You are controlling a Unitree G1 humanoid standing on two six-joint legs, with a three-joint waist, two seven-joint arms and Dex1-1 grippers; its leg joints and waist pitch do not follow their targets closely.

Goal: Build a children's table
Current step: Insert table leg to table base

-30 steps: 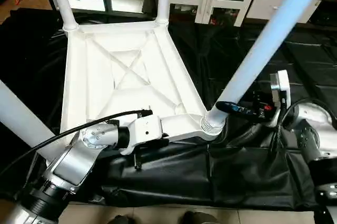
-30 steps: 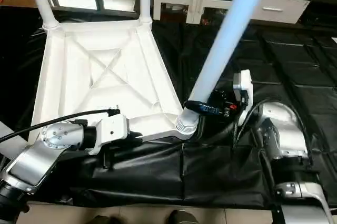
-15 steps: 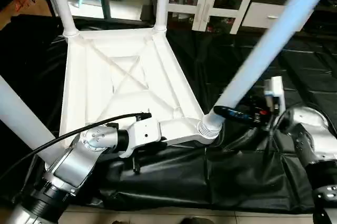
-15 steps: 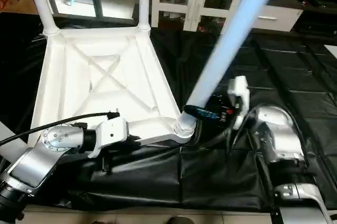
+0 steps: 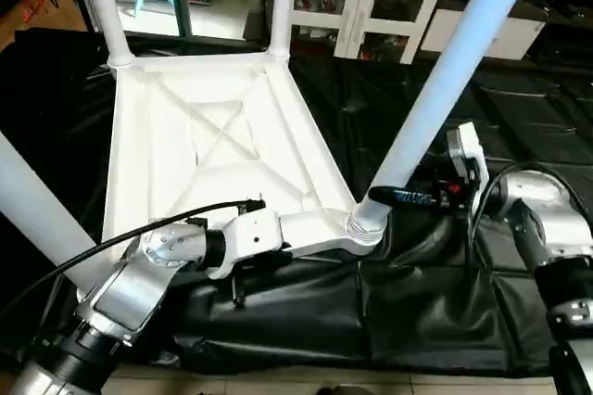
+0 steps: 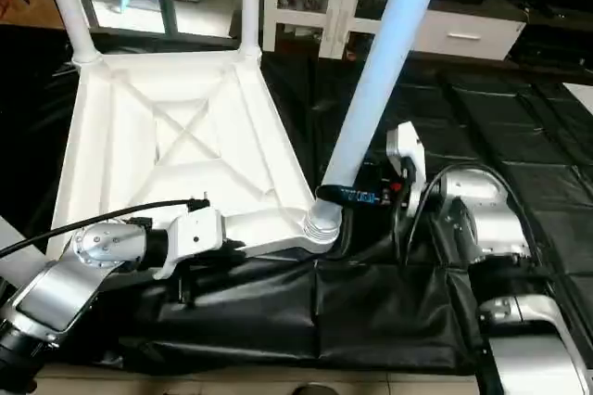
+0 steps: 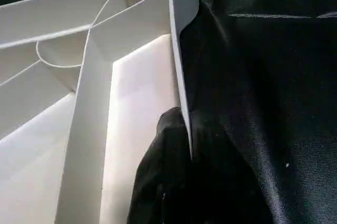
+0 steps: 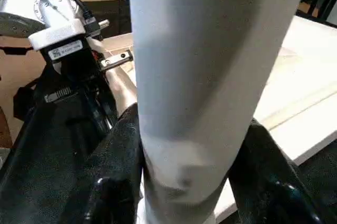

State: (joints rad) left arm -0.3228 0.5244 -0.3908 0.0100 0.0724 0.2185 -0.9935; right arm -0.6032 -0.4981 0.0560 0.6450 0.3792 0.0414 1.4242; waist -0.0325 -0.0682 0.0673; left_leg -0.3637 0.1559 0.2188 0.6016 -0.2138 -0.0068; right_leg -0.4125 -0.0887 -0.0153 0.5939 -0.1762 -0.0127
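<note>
I am looking down at the table top [image 5: 208, 149], which is lying upside down on the black sheet [image 5: 435, 321], ribbed underside facing up. That is the biggest piece, and there is one of it.

Counting legs, I am seeing four. Two legs are standing in the far corner sockets: the far left leg [image 5: 100, 6] and the far right leg [image 5: 281, 1], both looking seated. A third leg [image 5: 32, 210] is rising from the near left corner, its base hidden behind my left arm, so I cannot tell how well it is seated. The fourth leg [image 5: 445, 80] is leaning up and away from the near right corner socket [image 5: 363, 225], where its ribbed end is meeting the corner.

So I am judging the build as nearly finished: three legs apparently in, the last one being worked into its socket. It is tilting rather than standing square, so I am guessing it needs straightening and pressing home.

My right gripper [image 6: 357, 196] is wrapping its jaws around the fourth leg just above the socket, holding it at about half their spread. My left gripper [image 7: 181, 182] is pinching the rim of the table top along the near edge, jaws almost fully together on the thin wall, steadying the top.
</note>
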